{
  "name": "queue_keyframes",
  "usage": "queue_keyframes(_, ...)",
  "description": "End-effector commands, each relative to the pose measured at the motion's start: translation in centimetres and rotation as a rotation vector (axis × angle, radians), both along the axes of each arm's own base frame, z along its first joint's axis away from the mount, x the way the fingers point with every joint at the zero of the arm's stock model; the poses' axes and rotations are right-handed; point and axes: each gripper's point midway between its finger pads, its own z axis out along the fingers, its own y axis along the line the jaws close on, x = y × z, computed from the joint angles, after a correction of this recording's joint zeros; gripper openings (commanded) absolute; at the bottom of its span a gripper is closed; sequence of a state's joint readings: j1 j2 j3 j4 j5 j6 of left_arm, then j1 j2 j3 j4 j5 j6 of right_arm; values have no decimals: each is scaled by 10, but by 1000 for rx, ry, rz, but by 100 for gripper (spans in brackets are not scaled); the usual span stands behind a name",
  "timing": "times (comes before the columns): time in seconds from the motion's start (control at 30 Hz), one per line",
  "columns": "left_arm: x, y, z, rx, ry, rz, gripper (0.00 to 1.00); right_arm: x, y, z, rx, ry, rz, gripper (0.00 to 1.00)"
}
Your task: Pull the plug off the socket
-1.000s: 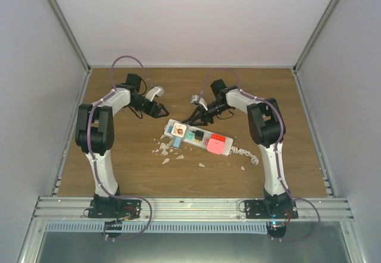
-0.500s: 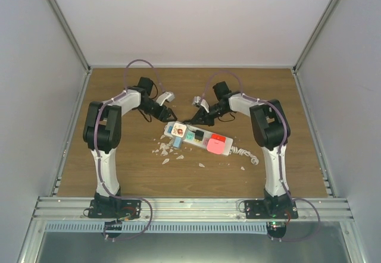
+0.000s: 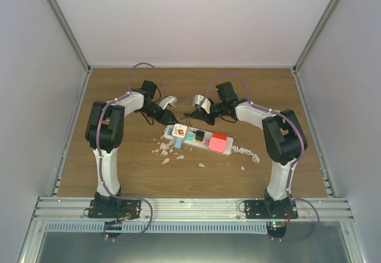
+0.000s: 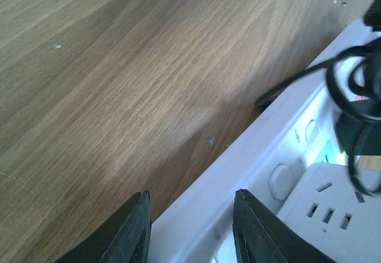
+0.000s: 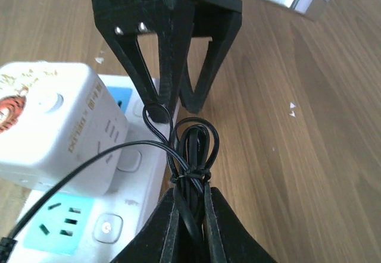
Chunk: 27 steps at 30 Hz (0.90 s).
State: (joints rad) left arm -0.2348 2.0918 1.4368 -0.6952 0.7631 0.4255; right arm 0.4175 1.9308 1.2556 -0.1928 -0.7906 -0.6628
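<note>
While right fingers point(image 5: 162, 230) pinch a black cord point(image 5: 191, 150), spread left fingers point(image 4: 134, 230) straddle the socket point(image 4: 241, 162).

White arms point(image 3: 102, 165), black joints point(image 3: 106, 129), purple cables point(image 3: 141, 65), black tapered fingers point(image 4: 134, 230)

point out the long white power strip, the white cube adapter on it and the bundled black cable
long white power strip point(image 4: 256, 150): left wrist view, its long side edge
white cube adapter point(image 5: 53, 126): right wrist view, its upper face
bundled black cable point(image 5: 190, 172): right wrist view, the tie around the loops
</note>
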Motion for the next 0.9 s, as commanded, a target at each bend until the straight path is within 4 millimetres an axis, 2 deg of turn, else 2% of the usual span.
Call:
queue_keyframes(0.0,-18,-6,-1,4,29,-49,39,17,-1,22,-10,-217,-45,1)
queue_keyframes(0.1,-17,-4,0,18,20,-51,36,24,-10,29,-29,-332,-113,0)
queue_keyframes(0.33,-13,-3,1,30,20,-33,36,17,-19,62,23,-491,-153,1)
queue_keyframes(0.6,-7,-4,4,32,24,-17,36,5,-27,68,8,-657,-128,3)
queue_keyframes(0.73,-5,-5,2,34,38,-6,35,2,-31,83,24,-760,-140,3)
queue_keyframes(0.87,-5,-4,1,40,42,-2,35,-2,-25,98,57,-776,-98,4)
